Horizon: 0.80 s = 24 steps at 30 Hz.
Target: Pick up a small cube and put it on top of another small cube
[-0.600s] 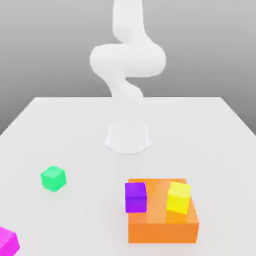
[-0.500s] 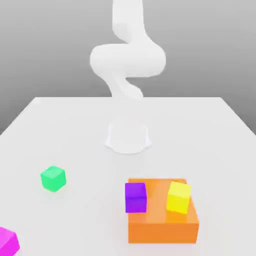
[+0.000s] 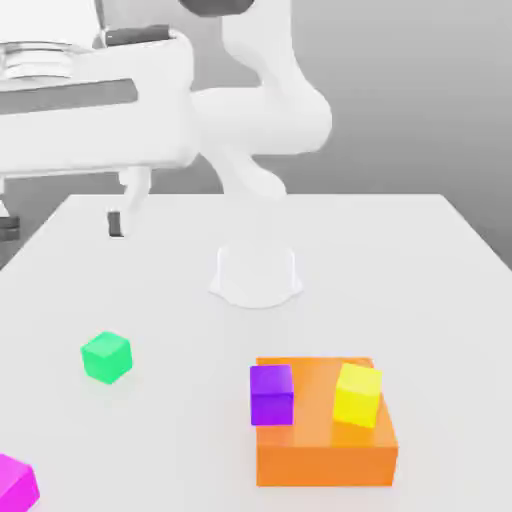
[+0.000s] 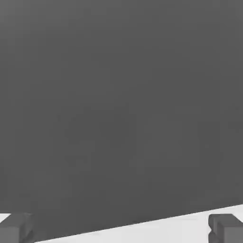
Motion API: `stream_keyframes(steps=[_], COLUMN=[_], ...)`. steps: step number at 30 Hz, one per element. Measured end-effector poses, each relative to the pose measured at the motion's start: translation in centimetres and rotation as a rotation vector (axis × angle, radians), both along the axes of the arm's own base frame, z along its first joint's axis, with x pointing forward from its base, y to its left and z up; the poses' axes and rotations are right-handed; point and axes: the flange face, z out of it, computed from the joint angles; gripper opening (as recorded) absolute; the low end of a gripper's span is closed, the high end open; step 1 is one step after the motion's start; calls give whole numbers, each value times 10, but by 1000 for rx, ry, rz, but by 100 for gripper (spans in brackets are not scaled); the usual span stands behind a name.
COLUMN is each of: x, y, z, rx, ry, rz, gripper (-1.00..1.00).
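White counter (image 3: 400,260) under a flat grey backdrop. Magenta-pink cube (image 3: 16,484) lies at the counter's near corner on the exterior view's left, free of any grip. Yellow cube (image 3: 357,394) sits on the orange block (image 3: 325,440) near the front edge, with a purple cube (image 3: 271,394) just beside it and a green cube (image 3: 106,357) well apart.

Risk — the pink cube sits so close to the edge that a misjudged descent could nudge it off; at placement, the purple neighbour could be clipped.

Claw (image 4: 121,228) stands fully open and empty. Arm is held high above the counter's far left, well apart from both cubes — hand camera facing the backdrop.
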Motion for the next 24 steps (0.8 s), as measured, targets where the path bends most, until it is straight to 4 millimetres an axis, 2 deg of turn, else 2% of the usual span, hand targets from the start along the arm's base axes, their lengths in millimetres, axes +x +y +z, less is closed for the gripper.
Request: stream_keyframes(steps=[2,7,13,17,18,23,24], x=[2,1,-25,-31,-32,-32,-32], y=[-21,-59,-109,-119,-119,-119,-119], z=[-33,-116,-212,-275,-288,-288,-295], rx=[4,5,-11,-17,-17,-15,-15], ry=[45,159,298,326,327,327,328], rz=[-28,-74,-138,-149,-150,-149,-150], gripper=[0,0,0,0,-100,-100,-100])
